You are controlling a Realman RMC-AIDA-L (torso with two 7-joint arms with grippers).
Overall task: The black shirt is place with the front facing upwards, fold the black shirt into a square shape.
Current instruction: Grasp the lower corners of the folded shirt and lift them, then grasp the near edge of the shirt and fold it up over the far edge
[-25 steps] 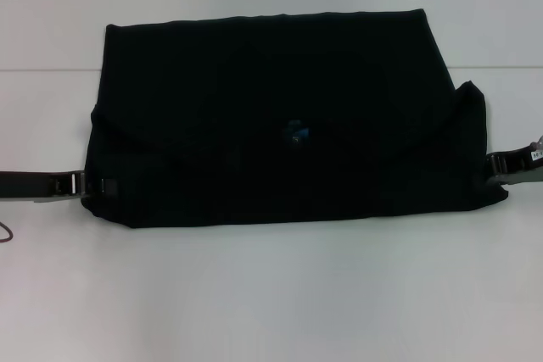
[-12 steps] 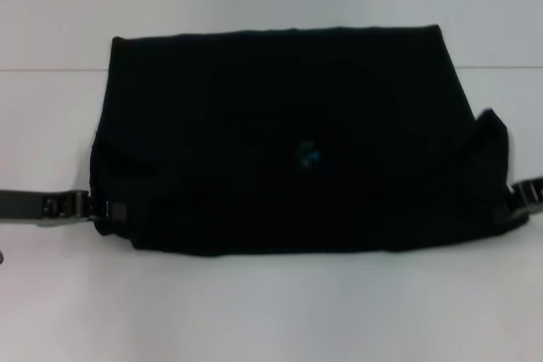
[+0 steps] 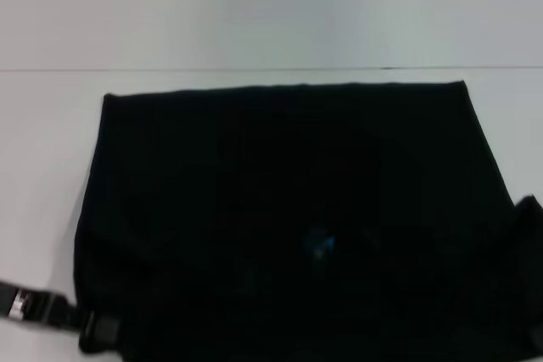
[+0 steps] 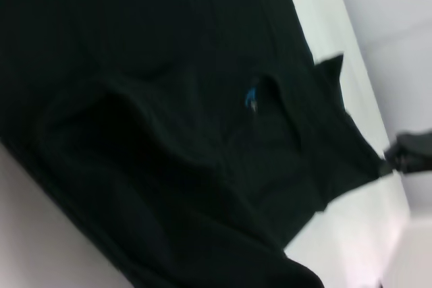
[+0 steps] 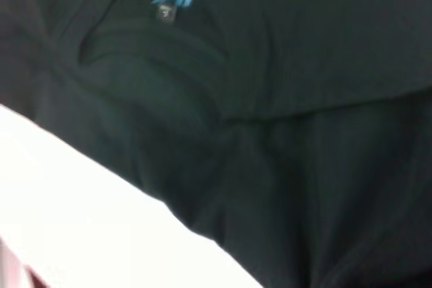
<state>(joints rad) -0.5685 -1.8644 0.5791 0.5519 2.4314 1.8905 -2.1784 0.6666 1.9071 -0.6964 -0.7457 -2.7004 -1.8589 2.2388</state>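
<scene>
Head view gives you little besides the white table [image 3: 254,31] and the black shirt [image 3: 280,209], which fills most of the lower part of the picture and runs off its bottom edge. You see its plain black side, with the small blue neck label [image 3: 320,243] showing near the middle; the far edge lies straight across the table, so the long axis runs from your left to your right. Your left gripper [image 3: 97,328] sits at the near left corner of the cloth, its arm reaching in low from the left, and the jaws look clamped on the black shirt's edge there. From the left wrist view you can make out the right gripper [image 4: 405,154] far across the cloth, at a pulled-out corner of it, apparently pinching that corner. The right wrist view shows only rumpled folds, the label and some white table.
</scene>
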